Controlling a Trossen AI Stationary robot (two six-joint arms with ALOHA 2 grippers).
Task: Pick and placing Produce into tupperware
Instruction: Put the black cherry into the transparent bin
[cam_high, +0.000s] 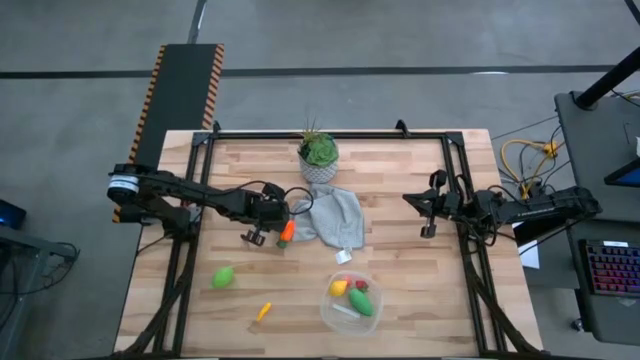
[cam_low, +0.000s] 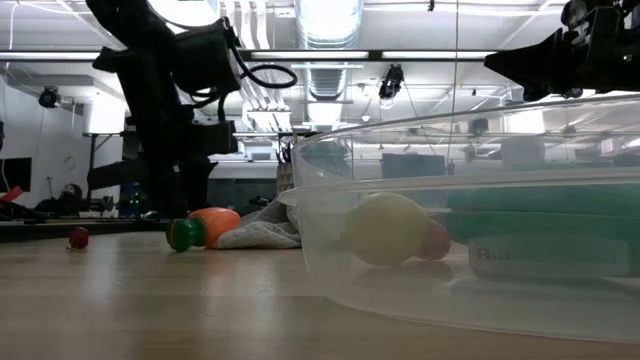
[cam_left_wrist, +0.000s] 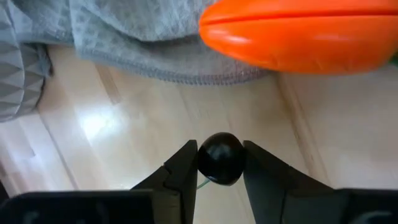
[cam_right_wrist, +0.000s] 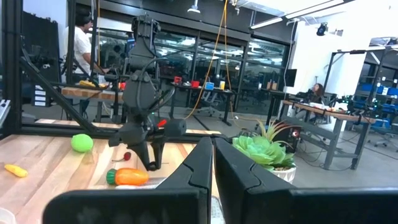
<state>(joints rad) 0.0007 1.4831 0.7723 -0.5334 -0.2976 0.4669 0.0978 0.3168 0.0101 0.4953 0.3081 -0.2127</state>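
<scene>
My left gripper (cam_high: 252, 238) is low over the table's middle left, shut on a small dark round berry (cam_left_wrist: 221, 158). An orange carrot (cam_high: 287, 232) lies just right of it, against the grey cloth's edge. A green oval (cam_high: 223, 277) and a small yellow-orange piece (cam_high: 263, 311) lie near the front left. A tiny red berry (cam_low: 78, 238) rests on the wood. The clear tupperware (cam_high: 325, 310) near the front edge holds a yellow lemon (cam_high: 339, 288), a red piece and a green oval (cam_high: 361, 302). My right gripper (cam_high: 430, 218) hangs shut above the table's right side. My left gripper pinches the dark berry (cam_left_wrist: 211, 157) between its two fingertips (cam_left_wrist: 183, 165), one on each side of the ball. The fingers come from above, pointing down at the wood. Whether the berry still rests on the table, I cannot tell.
A grey cloth (cam_high: 335, 218) lies crumpled at the table's middle, with a potted plant (cam_high: 318, 153) behind it at the far edge. Dark rails (cam_high: 455, 180) run along the table's left, right and far sides. Bare wood shows between the cloth and the tupperware.
</scene>
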